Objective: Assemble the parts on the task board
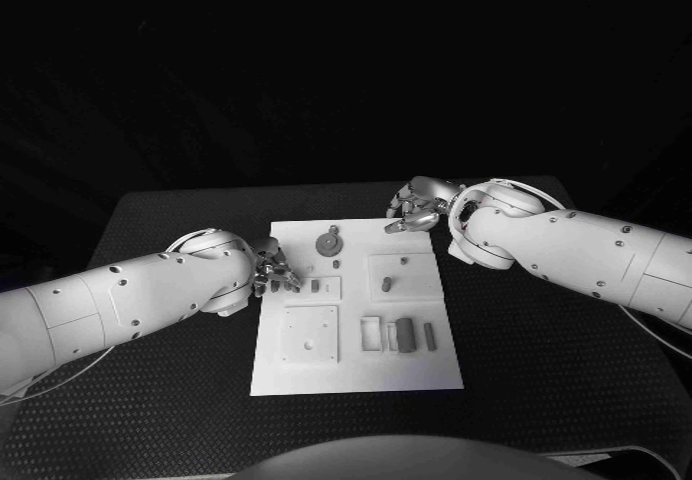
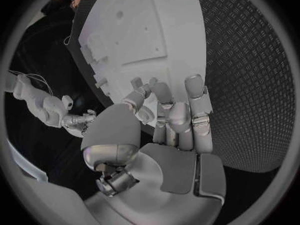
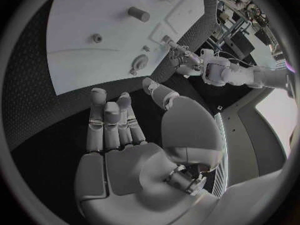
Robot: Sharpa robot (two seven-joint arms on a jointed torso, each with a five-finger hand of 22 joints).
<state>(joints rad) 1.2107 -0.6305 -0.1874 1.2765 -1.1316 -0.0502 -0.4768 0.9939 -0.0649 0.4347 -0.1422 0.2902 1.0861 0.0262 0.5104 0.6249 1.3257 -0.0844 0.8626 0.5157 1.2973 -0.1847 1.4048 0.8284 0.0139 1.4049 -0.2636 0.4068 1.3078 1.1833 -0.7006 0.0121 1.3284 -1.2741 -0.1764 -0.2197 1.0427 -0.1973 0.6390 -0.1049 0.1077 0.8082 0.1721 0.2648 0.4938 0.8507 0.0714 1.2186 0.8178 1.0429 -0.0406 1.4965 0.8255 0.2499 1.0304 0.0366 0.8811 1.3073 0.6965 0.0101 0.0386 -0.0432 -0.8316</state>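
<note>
The white task board [image 1: 361, 370] lies in the middle of the black table. On it are grey parts: a round disc [image 1: 330, 241] near the far edge, a short peg [image 1: 387, 284] in the middle and two dark blocks [image 1: 405, 334] towards the near right. My left hand [image 1: 274, 272] hovers at the board's left edge with its fingers apart and most likely something in them. My right hand [image 1: 415, 210] is over the far right corner, holding nothing. The right wrist view shows the right hand [image 3: 125, 130] above the table beside the board [image 3: 81, 65], with the disc [image 3: 140, 62] and a cylinder [image 3: 139, 14] beyond.
A raised square plate [image 1: 310, 333] with small holes sits at the board's near left. Black textured table [image 1: 548, 380] surrounds the board on all sides. In the left wrist view, the left hand [image 2: 169, 120] reaches towards the board [image 2: 162, 25].
</note>
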